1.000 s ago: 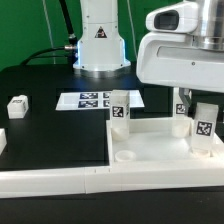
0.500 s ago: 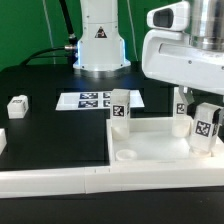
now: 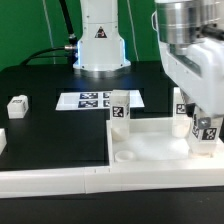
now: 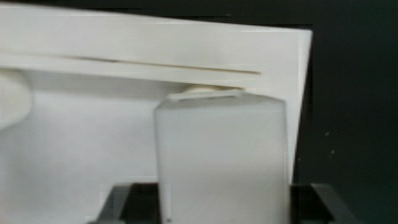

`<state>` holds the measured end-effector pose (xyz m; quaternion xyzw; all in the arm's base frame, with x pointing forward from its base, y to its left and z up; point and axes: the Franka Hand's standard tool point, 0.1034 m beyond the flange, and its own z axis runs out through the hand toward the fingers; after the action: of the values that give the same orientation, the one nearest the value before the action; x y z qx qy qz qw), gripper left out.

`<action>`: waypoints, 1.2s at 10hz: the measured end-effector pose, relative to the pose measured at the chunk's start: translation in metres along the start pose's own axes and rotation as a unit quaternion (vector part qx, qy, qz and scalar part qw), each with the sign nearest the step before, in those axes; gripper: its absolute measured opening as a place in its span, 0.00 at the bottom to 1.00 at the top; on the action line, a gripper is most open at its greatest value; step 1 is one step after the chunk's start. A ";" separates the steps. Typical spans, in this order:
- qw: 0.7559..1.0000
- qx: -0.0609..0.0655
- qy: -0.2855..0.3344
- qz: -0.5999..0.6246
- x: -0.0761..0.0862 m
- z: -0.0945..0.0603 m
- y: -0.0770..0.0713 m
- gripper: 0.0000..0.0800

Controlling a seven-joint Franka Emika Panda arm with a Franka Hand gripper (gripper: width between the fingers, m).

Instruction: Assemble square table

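Grips a white leg post (image 3: 206, 141) in the pincer (image 3: 206, 122), set narrow, with one finger on each flank. Seen from the wrist: dark fingertips (image 4: 125, 206) tight against both sides of that post. Holds it upright, tag toward the exterior camera, over the part of the table top (image 3: 150, 146) toward the exterior view's right. Seated in a socket or merely resting on the surface: cannot tell.

Just behind it, a second leg post (image 3: 181, 113), upright at the top's far edge and partly hidden by the arm. At the top's far corner toward the exterior view's left, a third leg post (image 3: 119, 110), also upright, tag showing. Near the front corner on that same side, a round socket (image 3: 127, 157).

Table top flat on the black counter (image 3: 50, 135), bordered in front by a long white rail (image 3: 50, 180). Beyond the third leg post, the marker board (image 3: 92, 100), flat on the counter in front of the robot base (image 3: 100, 45). Well off toward the exterior view's left, a fourth leg post (image 3: 17, 105), set down on the counter apart from the rest.
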<state>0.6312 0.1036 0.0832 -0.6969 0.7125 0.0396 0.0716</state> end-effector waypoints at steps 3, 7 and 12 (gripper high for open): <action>0.998 0.002 -0.001 0.065 0.001 0.000 0.001 0.36; 0.991 -0.035 0.028 -0.126 -0.020 0.001 0.001 0.79; 0.922 -0.052 0.039 -0.382 -0.019 0.003 0.004 0.81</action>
<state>0.6279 0.1231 0.0828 -0.9198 0.3916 0.0195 0.0169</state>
